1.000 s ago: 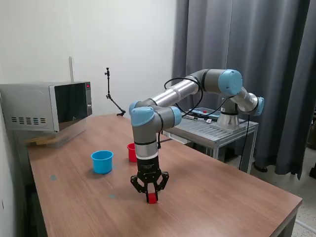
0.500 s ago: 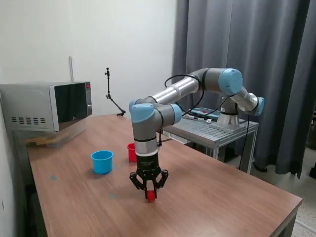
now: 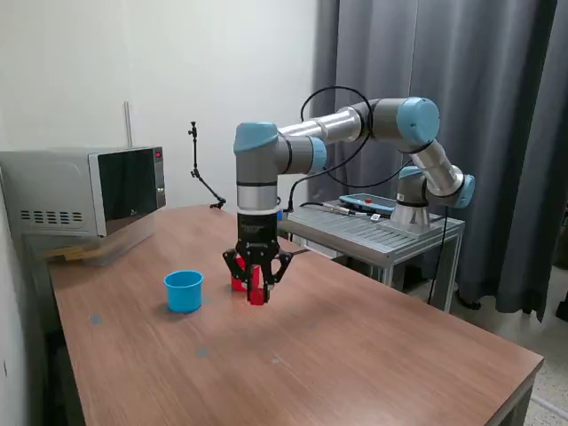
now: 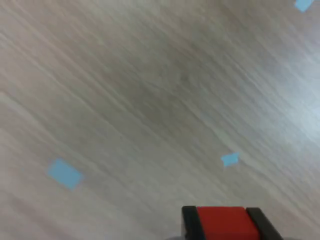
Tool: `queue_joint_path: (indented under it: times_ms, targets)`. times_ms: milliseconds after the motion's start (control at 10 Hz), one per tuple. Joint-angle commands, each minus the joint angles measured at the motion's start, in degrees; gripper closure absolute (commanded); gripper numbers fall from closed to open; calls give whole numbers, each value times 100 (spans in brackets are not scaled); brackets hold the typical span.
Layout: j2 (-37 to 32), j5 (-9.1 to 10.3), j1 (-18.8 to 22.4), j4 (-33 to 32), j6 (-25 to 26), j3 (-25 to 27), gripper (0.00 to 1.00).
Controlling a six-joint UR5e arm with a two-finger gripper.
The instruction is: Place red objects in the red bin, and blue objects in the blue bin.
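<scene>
The gripper (image 3: 256,293) is closed on a red cube (image 3: 256,295), which sits clamped between its two fingers (image 4: 189,223) and hangs clear above the wooden table (image 3: 373,346). In the exterior view the red cup (image 3: 236,284) shows only as a sliver behind the fingers, but the cube is still well in front of its bin, not yet released into it. The light blue cup (image 3: 184,290) stands well apart from the fingers, toward the exterior view's left. No other cubes are visible on the table, and the cups' insides are hidden, so how many pieces are already sorted cannot be judged. No brand, label or readable writing shows; the wrist view shows only small plain blue tape marks (image 4: 64,173) on the wood below the fingers.
</scene>
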Motion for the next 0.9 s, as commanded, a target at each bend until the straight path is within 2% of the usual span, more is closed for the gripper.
queue_joint_path:
  times_ms: [0,200,300,500,800]
  targets:
    - [-654,-91,-121,26,731,413,100]
    - [-1060,-91,-514,236,1610,923,100]
    - [-1166,-91,-708,368,1797,1160,100]
    - [-1455,-100,-990,737,1982,1530,100]
    - [-1807,-249,-1578,685,2018,1995,100]
